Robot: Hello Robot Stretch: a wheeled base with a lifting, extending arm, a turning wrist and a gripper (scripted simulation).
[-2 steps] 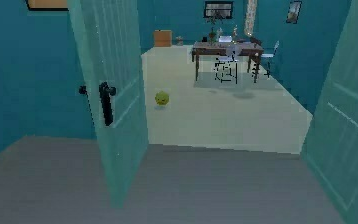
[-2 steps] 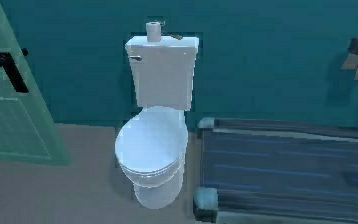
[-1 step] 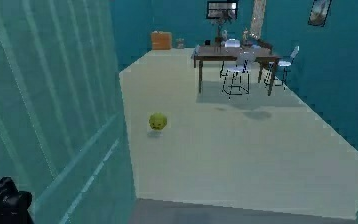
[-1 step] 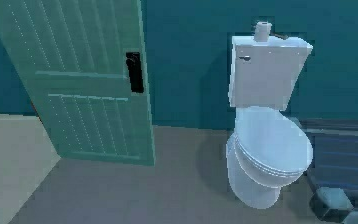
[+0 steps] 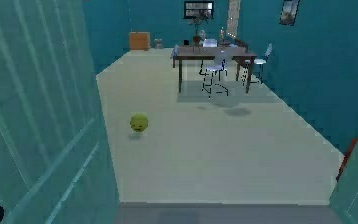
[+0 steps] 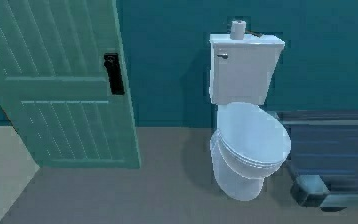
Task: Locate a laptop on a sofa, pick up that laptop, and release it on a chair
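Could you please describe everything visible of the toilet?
The toilet is white and glossy, like ceramic. Its boxy tank stands against the teal wall, with a small lever near its upper left corner and a white paper roll upright on top. The oval seat lid is down over the rounded bowl, which stands on the grey-brown floor. A dark slatted thing lies close beside it on the arm side view's right.

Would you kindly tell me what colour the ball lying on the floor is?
Yellow-green; the ball shows best in the forward view.
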